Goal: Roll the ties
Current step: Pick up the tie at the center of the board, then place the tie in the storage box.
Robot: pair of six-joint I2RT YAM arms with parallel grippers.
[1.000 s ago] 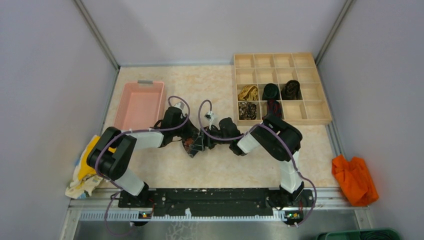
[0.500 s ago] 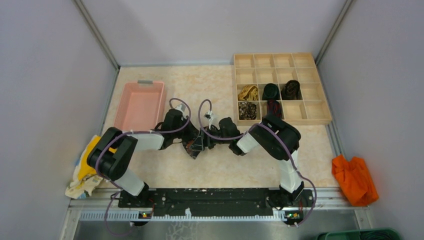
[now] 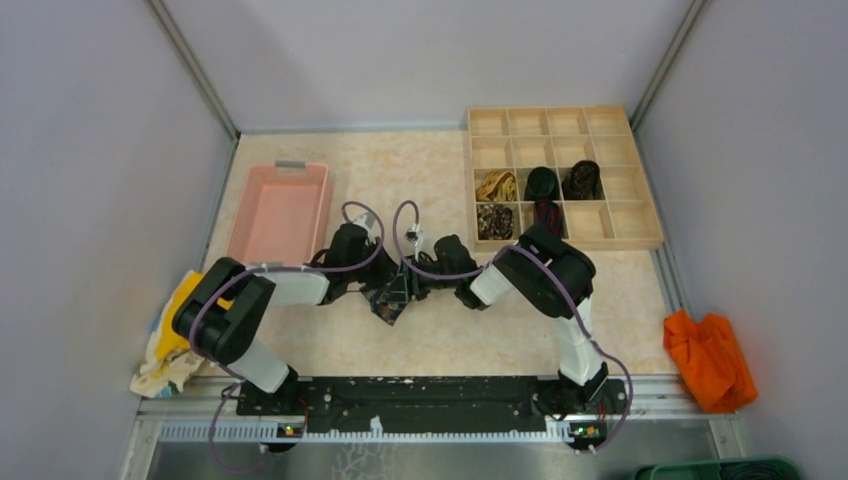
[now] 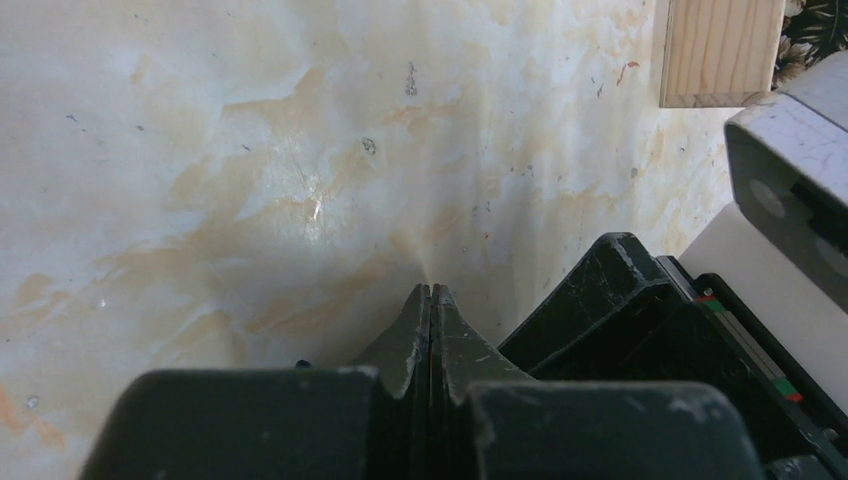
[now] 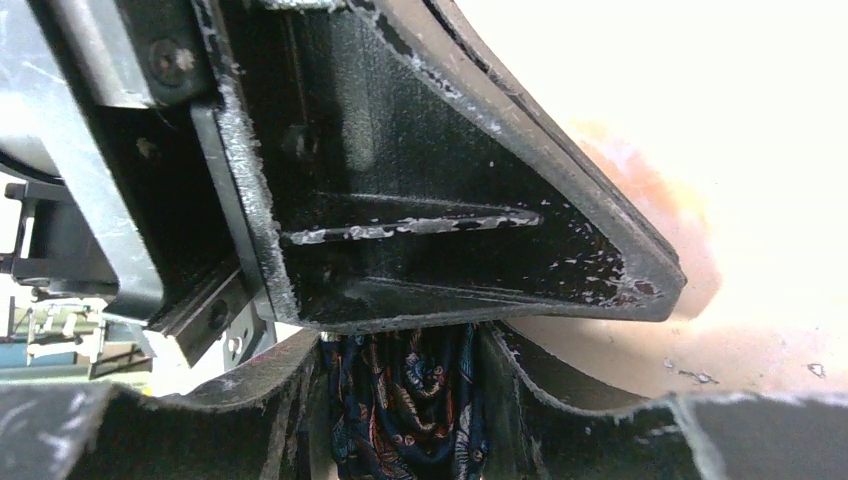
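Note:
A dark blue paisley tie [image 3: 389, 306] sits bunched on the table between my two grippers. In the right wrist view this tie [image 5: 405, 405] fills the gap between the fingers of my right gripper [image 5: 405, 348], which is shut on it. My left gripper [image 4: 431, 290] is shut with its jaws pressed flat together and nothing showing between them. Its black finger [image 5: 430, 220] lies across the top of the tie. Seen from above, the left gripper [image 3: 376, 284] and right gripper [image 3: 412, 286] meet tip to tip. Several rolled ties [image 3: 542, 183] rest in the wooden tray [image 3: 608, 238].
A pink bin [image 3: 280, 210] stands at the back left. A yellow cloth [image 3: 170, 335] lies by the left arm's base and an orange cloth [image 3: 708, 358] off the table's right edge. The tray's corner [image 4: 720, 50] shows in the left wrist view.
The right gripper's jaws have narrowed onto the tie. The left gripper has shifted slightly toward the near edge.

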